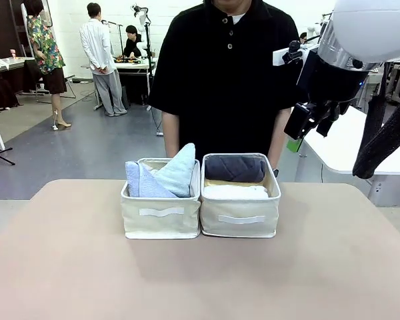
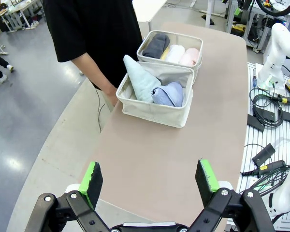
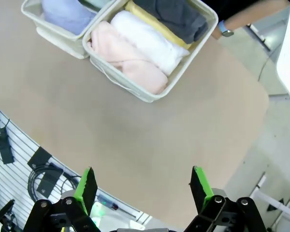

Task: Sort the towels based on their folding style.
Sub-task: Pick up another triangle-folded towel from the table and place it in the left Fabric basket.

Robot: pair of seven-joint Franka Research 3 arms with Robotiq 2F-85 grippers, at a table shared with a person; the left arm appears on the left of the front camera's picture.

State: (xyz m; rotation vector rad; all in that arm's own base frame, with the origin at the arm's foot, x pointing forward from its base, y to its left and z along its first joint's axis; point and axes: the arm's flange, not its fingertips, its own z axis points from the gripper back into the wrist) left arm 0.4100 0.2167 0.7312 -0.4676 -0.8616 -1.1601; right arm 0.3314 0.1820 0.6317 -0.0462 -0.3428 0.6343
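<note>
Our left gripper (image 2: 152,181) and right gripper (image 3: 142,186) both hang spread wide and empty above the desk (image 1: 200,280). At twelve o'clock on the desk, two cream bins touch side by side: the left bin (image 1: 161,220) holds the periwinkle roll (image 1: 141,183) and mint cone (image 1: 179,170); the right bin (image 1: 241,217) holds dark grey (image 1: 235,168), yellow (image 3: 150,21), white (image 3: 147,41) and pink rolls (image 3: 128,58).

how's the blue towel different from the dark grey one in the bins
The periwinkle blue towel is rolled up; the dark grey towel is a rolled cylinder. The blue one shares the left bin with a pale mint cone; the grey one lies in the right bin beside yellow, white and pale pink rolls. Both are small terry towels, already sorted.
</note>
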